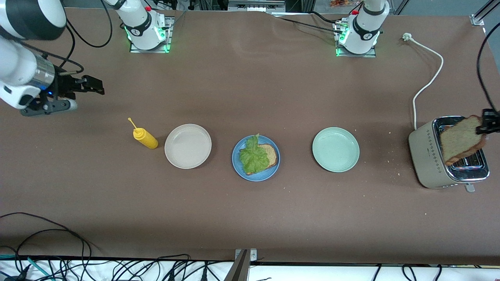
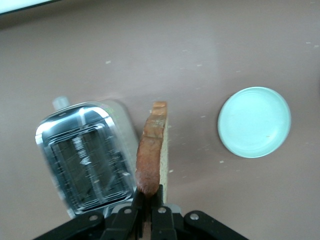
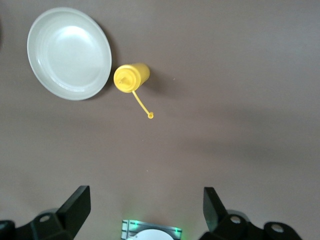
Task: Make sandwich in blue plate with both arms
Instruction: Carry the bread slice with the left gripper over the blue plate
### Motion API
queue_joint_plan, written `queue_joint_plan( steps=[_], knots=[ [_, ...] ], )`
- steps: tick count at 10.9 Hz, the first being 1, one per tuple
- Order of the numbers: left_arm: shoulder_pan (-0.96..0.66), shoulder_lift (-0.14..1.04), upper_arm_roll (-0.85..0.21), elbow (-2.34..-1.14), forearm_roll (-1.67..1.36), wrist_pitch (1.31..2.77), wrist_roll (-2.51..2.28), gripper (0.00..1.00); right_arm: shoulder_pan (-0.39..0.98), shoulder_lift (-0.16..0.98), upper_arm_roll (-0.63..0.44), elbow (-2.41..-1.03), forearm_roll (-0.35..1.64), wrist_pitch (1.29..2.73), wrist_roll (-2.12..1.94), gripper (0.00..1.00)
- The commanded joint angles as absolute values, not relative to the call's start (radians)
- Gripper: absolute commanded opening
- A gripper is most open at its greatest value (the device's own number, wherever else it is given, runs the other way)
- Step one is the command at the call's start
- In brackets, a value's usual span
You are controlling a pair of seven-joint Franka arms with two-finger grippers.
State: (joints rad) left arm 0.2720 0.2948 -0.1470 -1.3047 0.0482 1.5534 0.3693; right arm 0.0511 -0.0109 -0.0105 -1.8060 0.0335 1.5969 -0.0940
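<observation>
Brown matte tabletop fills the front view, with black cables trailing along its near edge. Both arms' green-lit bases stand along the edge toward twelve o'clock. The left gripper hangs over the silver two-slot toaster at the left arm's end of the table, fingers clamped on one edge of a brown wholemeal bread slice that hangs on edge, its darker crust showing in the left wrist view. The right gripper waits over bare table at the right arm's end, pointing toward three o'clock, its fingers spread wide apart with nothing between them.

At the table's centre sits the round sky-blue plate, carrying a second bread slice partly covered by a ruffled green lettuce leaf. A pale mint-green plate lies at the blue plate's three o'clock, a cream plate at its nine o'clock, and a yellow squeeze bottle just beside the cream plate.
</observation>
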Motion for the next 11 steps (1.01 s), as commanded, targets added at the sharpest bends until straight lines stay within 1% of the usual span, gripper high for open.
queue_joint_plan(
  steps=[1,2,3,5,6,8,10,11],
  knots=[
    [0.082,0.311,-0.091,-1.296,-0.020,1.548,0.200,0.00,0.017,-0.040,-0.044,-1.717,0.023,1.601,-0.032,1.00],
    [0.007,0.308,-0.062,-1.317,-0.029,1.564,0.149,0.00,0.015,-0.035,-0.046,-1.680,0.021,1.588,-0.040,1.00],
    [-0.017,0.298,-0.061,-1.351,-0.060,1.609,0.115,0.00,0.017,-0.035,-0.045,-1.658,0.029,1.566,-0.044,1.00],
    [-0.028,0.235,-0.061,-1.499,-0.186,1.718,0.054,0.00,0.020,-0.029,-0.048,-1.648,0.028,1.514,-0.032,1.00],
    [-0.043,0.227,-0.061,-1.546,-0.242,1.758,0.025,0.00,0.020,-0.022,-0.057,-1.637,0.029,1.499,-0.040,1.00],
    [-0.112,0.239,-0.061,-1.588,-0.335,1.845,-0.053,0.00,0.021,-0.018,-0.052,-1.634,0.015,1.502,-0.031,1.00],
    [-0.193,0.282,-0.061,-1.597,-0.435,1.937,-0.093,0.00,0.024,-0.009,-0.069,-1.632,0.015,1.514,-0.031,1.00],
    [-0.216,0.296,-0.061,-1.611,-0.490,1.975,-0.104,0.00,0.026,-0.008,-0.068,-1.641,0.005,1.563,-0.029,1.00]
  ],
)
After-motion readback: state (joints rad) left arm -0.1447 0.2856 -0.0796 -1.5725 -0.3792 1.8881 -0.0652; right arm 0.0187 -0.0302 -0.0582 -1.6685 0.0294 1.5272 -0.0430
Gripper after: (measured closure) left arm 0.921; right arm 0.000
